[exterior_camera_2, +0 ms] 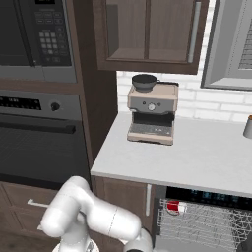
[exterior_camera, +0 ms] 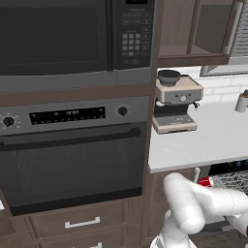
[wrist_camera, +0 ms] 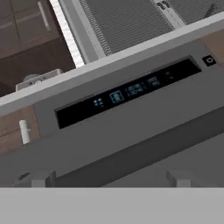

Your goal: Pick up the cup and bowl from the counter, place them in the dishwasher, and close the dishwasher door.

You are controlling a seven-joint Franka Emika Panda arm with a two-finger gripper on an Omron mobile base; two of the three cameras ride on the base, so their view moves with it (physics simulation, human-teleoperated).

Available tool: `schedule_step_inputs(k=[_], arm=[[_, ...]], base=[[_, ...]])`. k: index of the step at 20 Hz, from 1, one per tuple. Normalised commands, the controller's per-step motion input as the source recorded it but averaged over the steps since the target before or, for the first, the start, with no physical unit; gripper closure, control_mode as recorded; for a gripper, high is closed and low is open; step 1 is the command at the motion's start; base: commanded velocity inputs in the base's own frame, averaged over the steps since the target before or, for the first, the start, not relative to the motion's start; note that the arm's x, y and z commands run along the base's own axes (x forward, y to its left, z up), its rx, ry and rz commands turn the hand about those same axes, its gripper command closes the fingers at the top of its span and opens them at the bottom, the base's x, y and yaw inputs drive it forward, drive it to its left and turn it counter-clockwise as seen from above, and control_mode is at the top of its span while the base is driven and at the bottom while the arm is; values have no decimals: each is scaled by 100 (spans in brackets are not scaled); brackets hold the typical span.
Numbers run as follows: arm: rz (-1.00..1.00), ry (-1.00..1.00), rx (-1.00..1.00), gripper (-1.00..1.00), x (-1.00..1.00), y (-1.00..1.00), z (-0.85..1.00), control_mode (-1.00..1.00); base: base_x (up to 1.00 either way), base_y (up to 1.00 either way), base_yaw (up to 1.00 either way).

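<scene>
The counter (exterior_camera_2: 206, 157) runs right from the oven (exterior_camera: 72, 160), pale and flat over brown cabinets. On it, against the brick wall, stands a coffee machine (exterior_camera_2: 151, 114), with a dark round piece on its top. At the counter's far right edge stands a small grey container (exterior_camera_2: 247, 127), well apart from the coffee machine.

Below the counter, to the right of the coffee machine, the dishwasher (exterior_camera_2: 206, 197) is open: its dark control strip with small lit marks sits just under the counter edge, and a grey wire rack (exterior_camera_2: 206, 224) is pulled out beneath it. A red-and-white cup (exterior_camera_2: 174, 207) lies on its side at the rack's left end, just beside the cabinet wall. The same cup (exterior_camera: 206, 182) shows in the left base view, just behind the arm's white elbow.

The arm bends low in front of the cabinets left of the dishwasher. The end effector (wrist_camera: 109, 179) points at the dishwasher's dark control panel (wrist_camera: 127, 94); its two finger tips (wrist_camera: 41, 178) stand far apart, holding nothing.
</scene>
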Motion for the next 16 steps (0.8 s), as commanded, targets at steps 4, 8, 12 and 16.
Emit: schedule_step_inputs(k=[4, 8, 12, 16], arm=[[1, -20, 0, -100, 100, 0, 7, -100], [3, -14, -1, -100, 100, 0, 25, -100], [2, -11, -3, -100, 100, 0, 33, -100], [0, -6, -5, -100, 100, 0, 29, -100]], base=[[0, 0, 0], [0, 0, 0], [0, 0, 0], [0, 0, 0]])
